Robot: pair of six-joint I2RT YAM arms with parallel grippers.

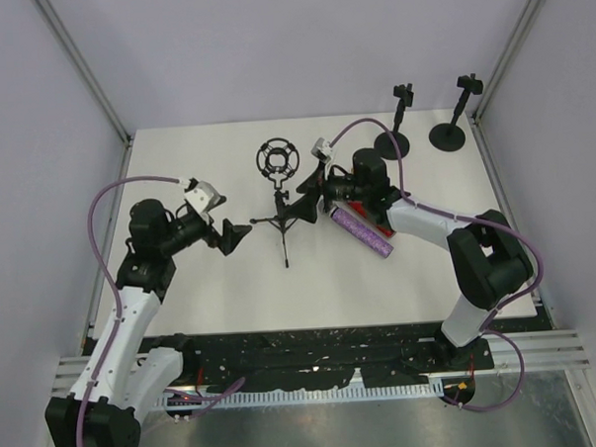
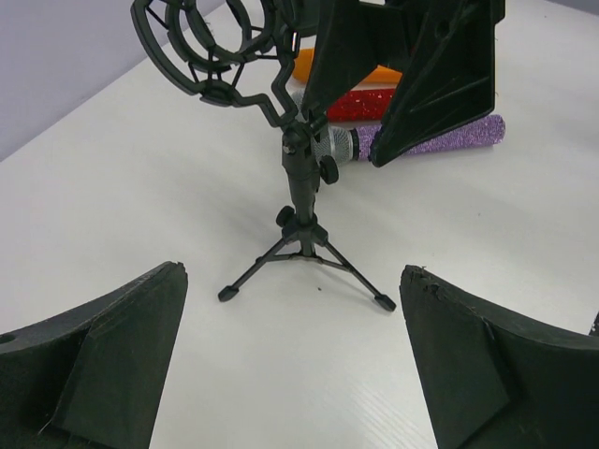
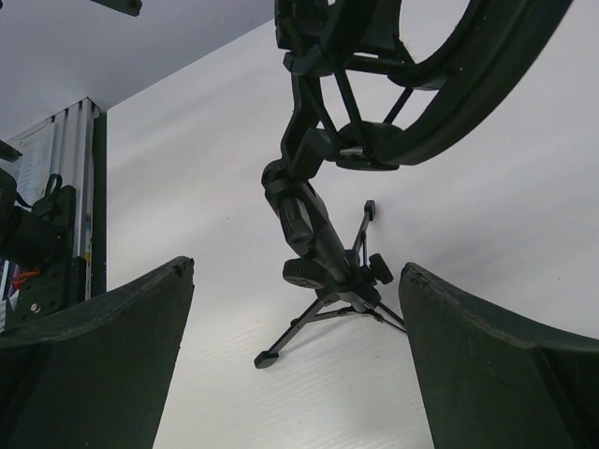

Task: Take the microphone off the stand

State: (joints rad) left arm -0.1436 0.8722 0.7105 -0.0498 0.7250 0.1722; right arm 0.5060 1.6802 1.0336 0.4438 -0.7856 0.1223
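Microphone (purple glitter body, silver mesh head) [image 1: 363, 233] lies flat on the white worktop [image 1: 213, 306], under the right arm and near the black tripod stand [image 1: 281, 209]. I read the stand's ring-shaped shock mount [image 1: 276, 159] as empty, so removal appears complete. Left end effector [image 1: 236, 236] and right end effector [image 1: 307, 201] flank the stand, fingers spread, holding nothing. A red glitter item [image 2: 374, 103] lies beside the microphone. Two black round-base stands [image 1: 447, 136] sit well apart at the rear, obstructing nothing.
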